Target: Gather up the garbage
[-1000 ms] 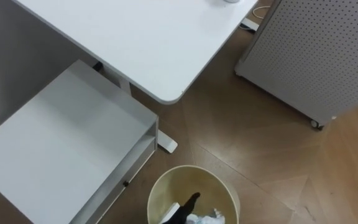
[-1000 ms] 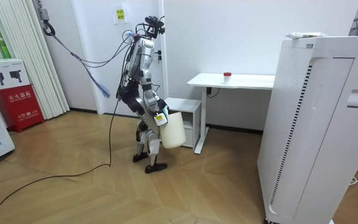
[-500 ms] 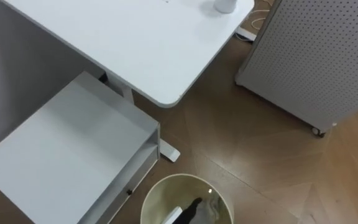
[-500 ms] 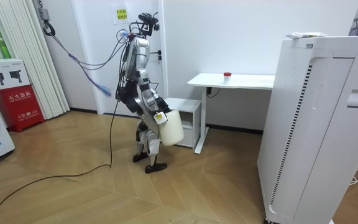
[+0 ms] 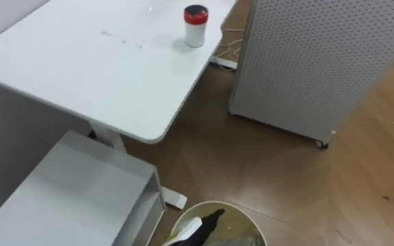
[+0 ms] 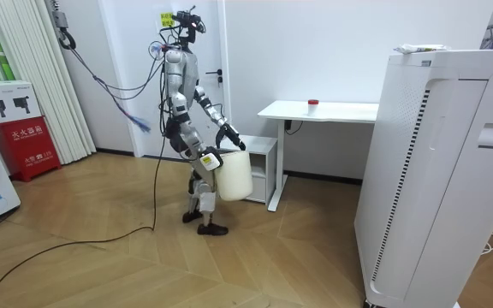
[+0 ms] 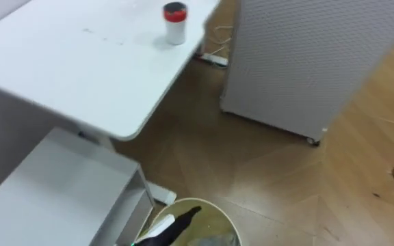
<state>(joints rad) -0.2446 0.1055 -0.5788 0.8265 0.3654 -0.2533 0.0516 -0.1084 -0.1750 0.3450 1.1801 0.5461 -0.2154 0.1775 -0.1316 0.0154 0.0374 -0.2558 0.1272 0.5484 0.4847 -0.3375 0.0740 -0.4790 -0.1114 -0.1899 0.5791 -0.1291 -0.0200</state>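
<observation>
I hold a cream waste bin [image 5: 248, 215] in front of me; its round rim shows at the bottom edge of the eye views. Dark fingers of my right hand [image 5: 208, 221] reach over the near rim into the bin, curled on it. A small white container with a red lid [image 5: 195, 26] stands upright near the far edge of the white desk [image 5: 108, 68]. In the room view I stand upright beside the desk [image 6: 319, 109] with the bin [image 6: 232, 177] at hip height. My left hand [image 6: 233, 142] is above the bin's rim there.
A low white cabinet [image 5: 67, 198] stands under the desk's near corner, just left of the bin. A big white perforated unit on castors [image 5: 306, 61] rises on the right, with cables on the floor behind the desk. Wooden floor [image 5: 265, 171] lies between.
I have straightened up and my view has swung toward the desk's far end, so the red-lidded container now shows. The bin stays in my hand, a little higher.
</observation>
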